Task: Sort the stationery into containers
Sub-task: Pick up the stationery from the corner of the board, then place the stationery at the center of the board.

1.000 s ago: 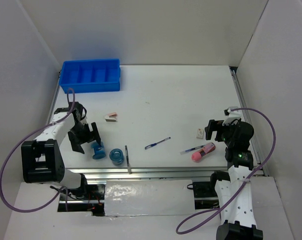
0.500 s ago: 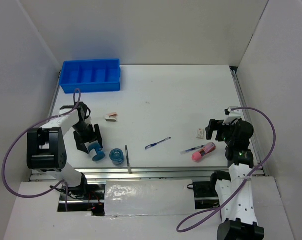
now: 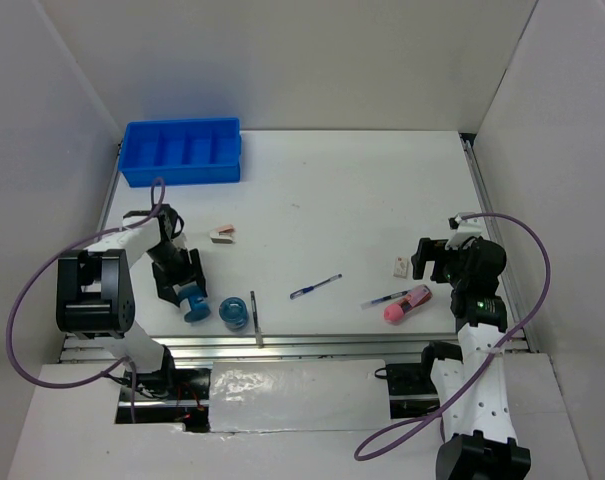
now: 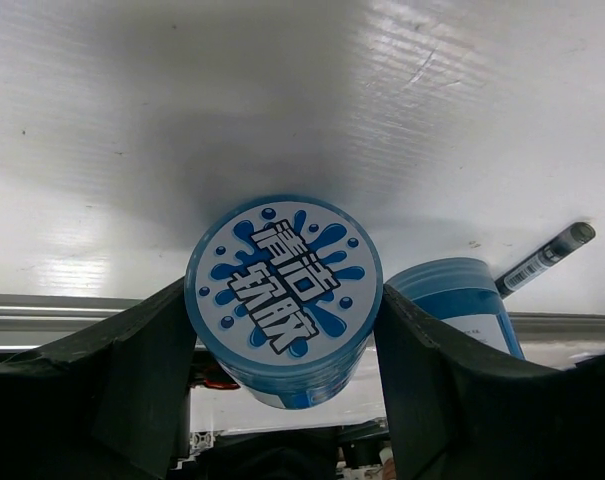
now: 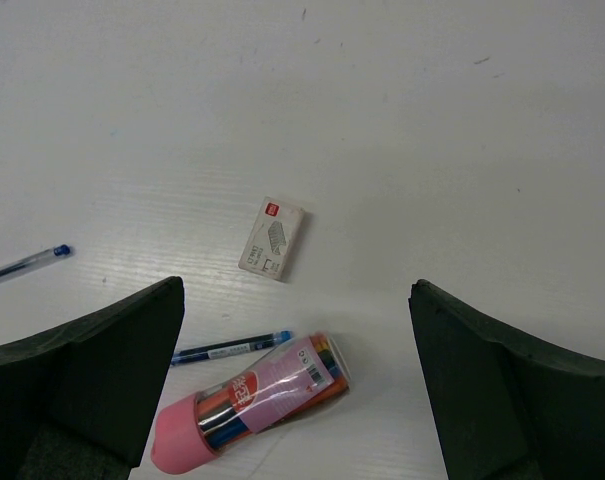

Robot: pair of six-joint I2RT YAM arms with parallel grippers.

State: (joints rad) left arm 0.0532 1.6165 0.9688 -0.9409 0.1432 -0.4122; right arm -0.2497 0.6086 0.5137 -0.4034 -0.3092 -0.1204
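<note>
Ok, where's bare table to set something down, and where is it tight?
Widest bare table runs from the blue tray to the right wall, beyond the blue pen. Crowded: near left, where the left fingers clamp a blue jar beside the second jar and dark stick; near right, the pink tube, thin pen and white box.

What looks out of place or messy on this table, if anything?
Nothing looks broken or spilled. The only oddity: the blue tray looks empty, while pens, a pink tube and a small white box lie scattered far from it. One blue jar sits close to the table's near edge.
</note>
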